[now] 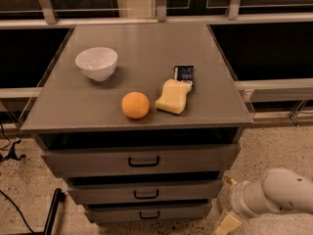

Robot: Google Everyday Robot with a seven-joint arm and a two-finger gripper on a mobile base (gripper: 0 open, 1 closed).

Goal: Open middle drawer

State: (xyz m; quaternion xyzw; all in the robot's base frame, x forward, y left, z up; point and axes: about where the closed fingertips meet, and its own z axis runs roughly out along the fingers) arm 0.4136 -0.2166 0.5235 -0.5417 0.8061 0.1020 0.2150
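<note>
The grey cabinet has three drawer fronts with black bar handles. The middle drawer (146,192) is the mid-sized front, and its handle (145,194) sits at the centre. It stands slightly out, like the other two. My gripper (226,207) is at the end of the white arm (276,196) at the lower right. It is just off the cabinet's right side at the height of the middle and bottom drawers, well right of the handle and not touching it.
On the cabinet top (73,111) stand a white bowl (97,62), an orange (135,105), a yellow sponge (172,97) and a small dark packet (184,73). The top drawer (142,160) and bottom drawer (149,213) frame the middle one. A black stand (51,212) is at the lower left on the speckled floor.
</note>
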